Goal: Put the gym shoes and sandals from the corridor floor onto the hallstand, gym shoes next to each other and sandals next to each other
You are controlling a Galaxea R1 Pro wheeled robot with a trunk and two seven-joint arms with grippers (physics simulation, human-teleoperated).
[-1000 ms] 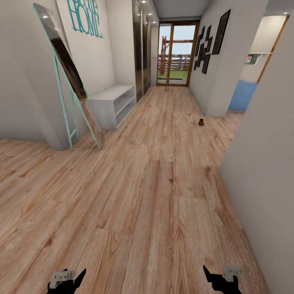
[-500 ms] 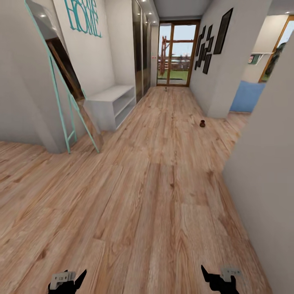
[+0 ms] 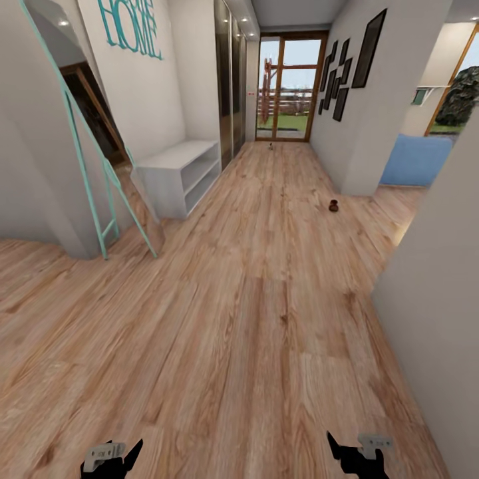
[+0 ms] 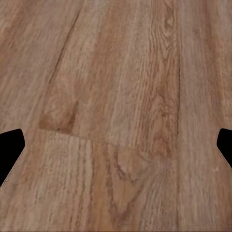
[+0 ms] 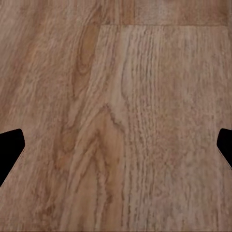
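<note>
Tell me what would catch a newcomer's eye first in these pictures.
Probably the long corridor floor of wood planks, running to a glass door at the far end. On the left stand a teal-framed leaning mirror and the pale hallstand, under teal HOME lettering. A small dark brown object, too small to identify, lies near the right wall.

You see a small dark thing (image 3: 333, 206) far on the corridor floor (image 3: 266, 299), too small to name. The mirror (image 3: 80, 133) and both grippers' fingers (image 3: 133, 452) are cut by the edges.
</note>
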